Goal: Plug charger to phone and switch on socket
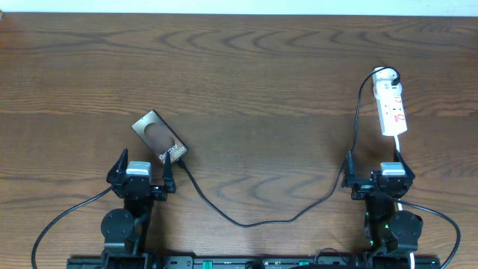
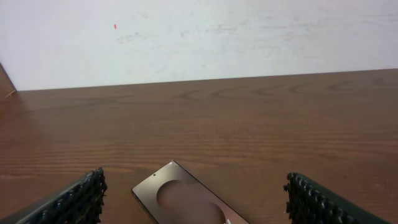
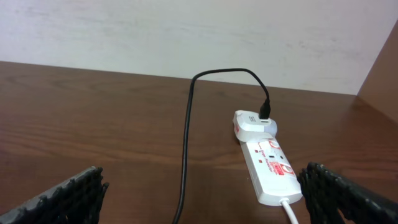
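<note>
Overhead view: a brown wooden table (image 1: 246,75). The phone (image 1: 160,137) lies face-up and angled at centre-left, just ahead of the left gripper (image 1: 142,170), whose fingers are spread apart and hold nothing. The charger (image 1: 246,221), a thin black cable, reaches the phone's near corner and appears to touch it (whether the tip is seated is too small to tell), then sags across the table and climbs to the socket (image 1: 391,104), a white strip at far right. The right gripper (image 1: 377,174) sits just short of the socket, also spread and empty.

Left wrist view: both dark ribbed fingertips (image 2: 81,196) frame the phone's (image 2: 180,199) upper end, which rests between them without touching.

Right wrist view: the socket (image 3: 268,162) lies ahead and slightly right, a white adapter (image 3: 254,123) with the cable plugged at its far end.

To do this step well, I would brace the phone with one arm while checking the plug, then press the socket's switch squarely from above, so the strip does not slide.
</note>
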`<control>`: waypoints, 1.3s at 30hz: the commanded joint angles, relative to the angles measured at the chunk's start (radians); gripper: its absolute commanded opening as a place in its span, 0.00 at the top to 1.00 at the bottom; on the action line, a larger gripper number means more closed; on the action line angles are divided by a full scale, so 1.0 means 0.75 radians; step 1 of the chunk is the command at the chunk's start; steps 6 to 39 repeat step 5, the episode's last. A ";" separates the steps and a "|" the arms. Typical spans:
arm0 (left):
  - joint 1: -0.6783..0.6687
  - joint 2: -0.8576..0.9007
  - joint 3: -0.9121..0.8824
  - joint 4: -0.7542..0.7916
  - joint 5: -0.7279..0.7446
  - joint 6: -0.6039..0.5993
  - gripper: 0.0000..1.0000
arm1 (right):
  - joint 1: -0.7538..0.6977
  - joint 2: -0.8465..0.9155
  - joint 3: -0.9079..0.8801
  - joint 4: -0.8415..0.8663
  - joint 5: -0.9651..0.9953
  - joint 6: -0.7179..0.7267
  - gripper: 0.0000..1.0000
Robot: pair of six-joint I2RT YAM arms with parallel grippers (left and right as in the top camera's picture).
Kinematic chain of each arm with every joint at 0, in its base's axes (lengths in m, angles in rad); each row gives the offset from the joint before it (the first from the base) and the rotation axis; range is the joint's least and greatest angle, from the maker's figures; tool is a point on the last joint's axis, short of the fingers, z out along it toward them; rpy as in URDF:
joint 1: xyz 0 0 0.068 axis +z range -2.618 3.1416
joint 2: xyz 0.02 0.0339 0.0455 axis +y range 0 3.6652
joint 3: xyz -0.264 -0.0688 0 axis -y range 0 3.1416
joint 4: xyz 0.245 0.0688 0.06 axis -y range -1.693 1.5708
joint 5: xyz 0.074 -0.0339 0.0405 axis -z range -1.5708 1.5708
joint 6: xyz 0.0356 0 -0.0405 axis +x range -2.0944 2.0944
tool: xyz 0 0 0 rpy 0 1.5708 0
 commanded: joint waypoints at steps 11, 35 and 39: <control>-0.005 -0.009 -0.022 -0.045 -0.002 0.019 0.10 | 0.011 -0.013 -0.002 -0.006 0.005 0.015 0.01; -0.005 -0.009 -0.022 -0.045 -0.002 0.019 0.10 | 0.011 -0.013 -0.002 -0.006 0.005 0.015 0.01; -0.005 -0.009 -0.022 -0.045 -0.002 0.019 0.10 | 0.011 -0.013 -0.002 -0.006 0.005 0.015 0.01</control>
